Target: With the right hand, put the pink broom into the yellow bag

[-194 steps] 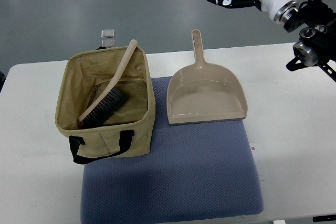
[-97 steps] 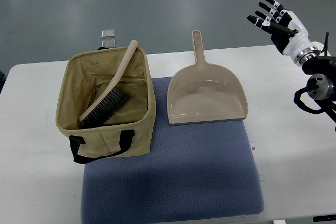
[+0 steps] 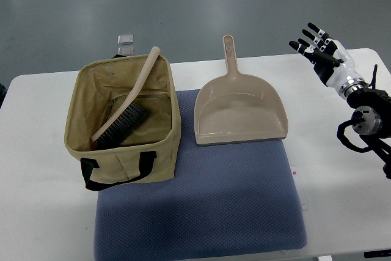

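- White table [image 3: 36, 212] carries a blue mat [image 3: 201, 212] in front of you.
- Your broom [image 3: 125, 114] sits inside the bag [image 3: 122, 151] at the left.
- Your right hand [image 3: 321, 53] hangs far right, well apart, fingers spread and empty.
- Between them lies a dustpan [image 3: 239, 111].

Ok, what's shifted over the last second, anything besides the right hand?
Only the right hand: it came down and back from the top edge to the table's right end, fingers spread, holding nothing. The broom stayed inside the bag with its handle leaning on the rim, and the dustpan on the mat did not move.
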You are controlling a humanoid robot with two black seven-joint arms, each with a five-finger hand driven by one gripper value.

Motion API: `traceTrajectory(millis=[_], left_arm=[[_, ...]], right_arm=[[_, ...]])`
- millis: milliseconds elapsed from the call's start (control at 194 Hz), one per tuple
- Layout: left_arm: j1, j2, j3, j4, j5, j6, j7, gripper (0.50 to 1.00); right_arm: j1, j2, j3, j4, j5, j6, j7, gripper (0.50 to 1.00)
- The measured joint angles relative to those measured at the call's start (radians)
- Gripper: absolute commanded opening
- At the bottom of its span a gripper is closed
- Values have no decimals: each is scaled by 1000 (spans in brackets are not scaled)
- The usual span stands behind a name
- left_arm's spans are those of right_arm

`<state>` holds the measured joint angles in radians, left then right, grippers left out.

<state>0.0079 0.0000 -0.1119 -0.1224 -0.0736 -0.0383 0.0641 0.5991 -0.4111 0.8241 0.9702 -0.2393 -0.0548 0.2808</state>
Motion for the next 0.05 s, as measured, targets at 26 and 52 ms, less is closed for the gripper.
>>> traceTrajectory(millis=[26,52], left_arm=[[0,0,0,0,0,0,0,1000],[0,0,0,0,0,0,0,1000]], right_arm=[[0,1,0,0,0,0,0,930],[0,2,0,0,-1,0,0,930]])
